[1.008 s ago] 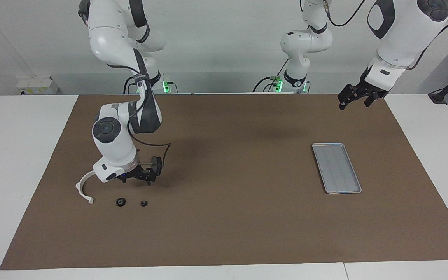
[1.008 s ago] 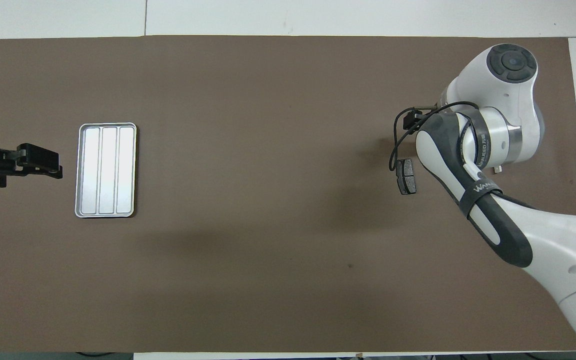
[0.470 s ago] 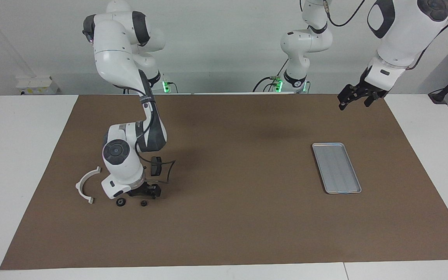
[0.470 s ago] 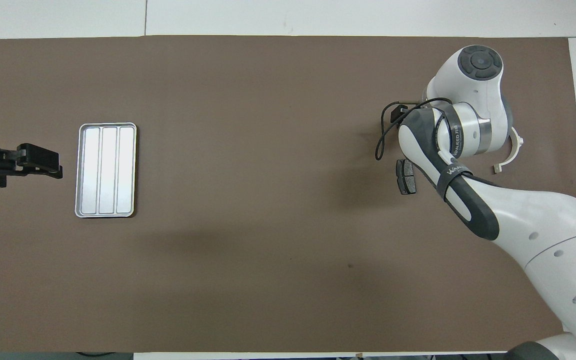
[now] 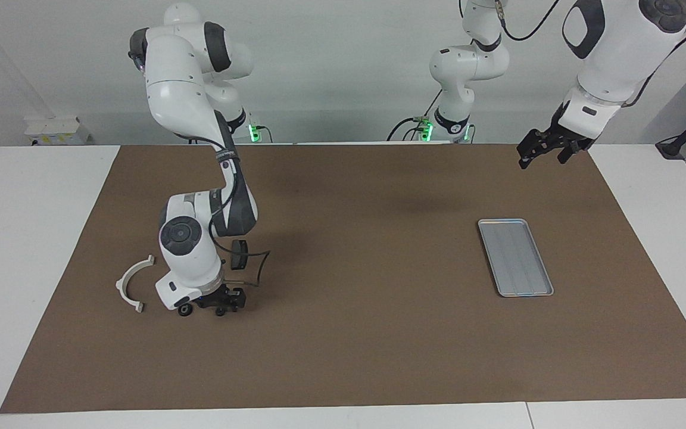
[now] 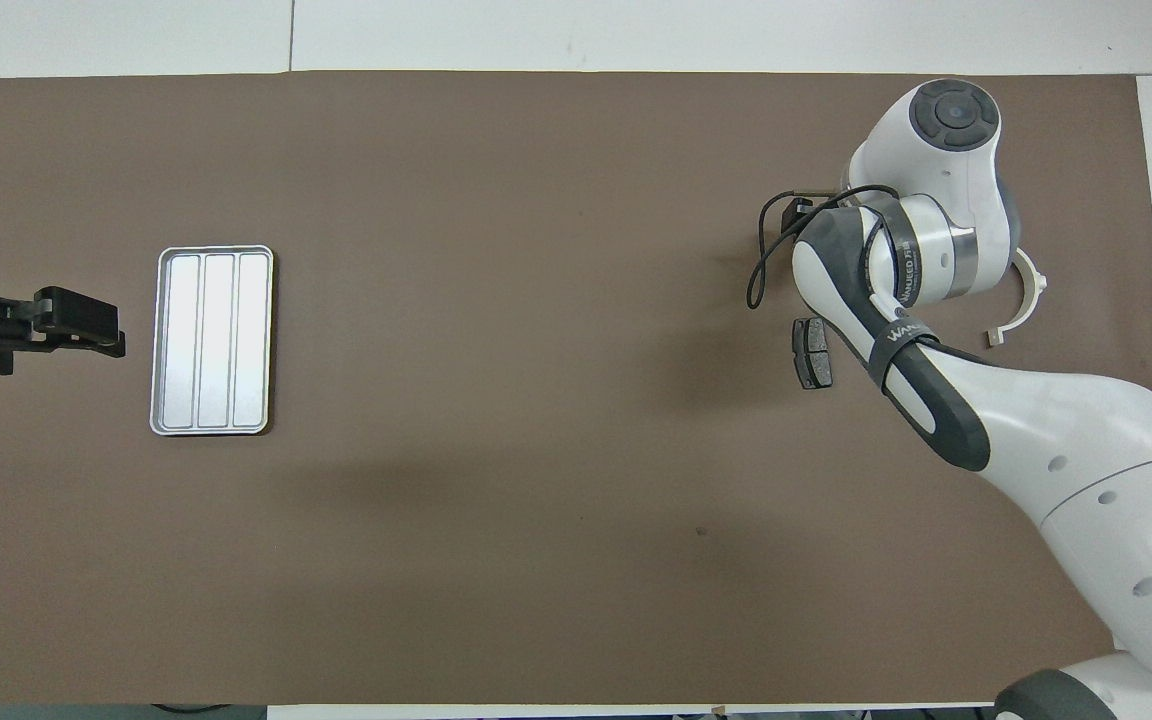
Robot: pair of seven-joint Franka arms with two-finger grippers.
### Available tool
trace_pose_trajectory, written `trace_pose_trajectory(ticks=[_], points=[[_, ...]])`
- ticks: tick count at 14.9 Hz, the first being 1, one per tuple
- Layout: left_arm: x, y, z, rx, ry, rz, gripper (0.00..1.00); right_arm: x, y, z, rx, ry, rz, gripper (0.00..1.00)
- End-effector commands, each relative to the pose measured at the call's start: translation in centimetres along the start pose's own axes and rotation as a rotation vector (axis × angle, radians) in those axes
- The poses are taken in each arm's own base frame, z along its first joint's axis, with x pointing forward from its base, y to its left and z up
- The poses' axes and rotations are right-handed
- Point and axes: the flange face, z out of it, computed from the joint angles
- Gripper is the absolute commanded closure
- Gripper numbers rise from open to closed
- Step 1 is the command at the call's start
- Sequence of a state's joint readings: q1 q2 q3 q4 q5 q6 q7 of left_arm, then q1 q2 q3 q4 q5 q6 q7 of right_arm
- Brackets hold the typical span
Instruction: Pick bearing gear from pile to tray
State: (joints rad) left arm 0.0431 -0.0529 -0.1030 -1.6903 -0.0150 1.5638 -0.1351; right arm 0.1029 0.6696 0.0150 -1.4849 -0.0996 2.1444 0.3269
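- Facing view first, at the right arm's end of the table: a white half-ring bracket (image 5: 130,283) lies flat on the brown mat (image 5: 355,351).
- Just beside it, toward the middle of the table, the right gripper (image 5: 219,302) is down low at the mat, right at two small black round pieces.
- One round piece (image 5: 185,310) peeks out under the gripper's white wrist. The other one (image 5: 220,311), likely the bearing gear, sits right under the fingertips.
- I cannot tell if the right jaws are open or shut, or if they hold a piece.
- A dark grey brake pad (image 6: 813,353) lies nearer to the robots than the gripper.
- To do this step well, I think the fingers should straddle one round piece only, squeeze gently, then lift straight up. A small round part may roll or pop out.
- Keep clear of the bracket, so it does not get bumped.
- The silver tray (image 5: 515,257) is well apart, toward the left arm's end of the table, with nothing in it.
- The left gripper (image 5: 542,149) waits up in the air, over the mat's edge near the tray. Its jaws are open, holding nothing.
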Motion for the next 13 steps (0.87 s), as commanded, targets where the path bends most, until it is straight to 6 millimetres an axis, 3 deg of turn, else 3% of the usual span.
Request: trace_pose_trajectory(ticks=[1, 7, 9, 13], points=[[-0.6, -0.1, -0.5, 0.003, -0.003, 0.002, 0.0, 0.7, -0.2, 0.5, -0.001, 0.016, 0.035, 0.08], [-0.6, 0.0, -0.5, 0.003, -0.003, 0.003, 0.0, 1.2, -0.4, -0.1, 0.032, 0.061, 0.077, 0.25], [-0.6, 0.0, -0.5, 0.003, -0.003, 0.003, 0.0, 1.3, -0.2, 0.0, 0.033, 0.06, 0.094, 0.38], [-0.7, 0.0, -0.6, 0.003, -0.001, 0.003, 0.0, 0.7, 0.3, 1.1, 0.041, 0.032, 0.11, 0.44]])
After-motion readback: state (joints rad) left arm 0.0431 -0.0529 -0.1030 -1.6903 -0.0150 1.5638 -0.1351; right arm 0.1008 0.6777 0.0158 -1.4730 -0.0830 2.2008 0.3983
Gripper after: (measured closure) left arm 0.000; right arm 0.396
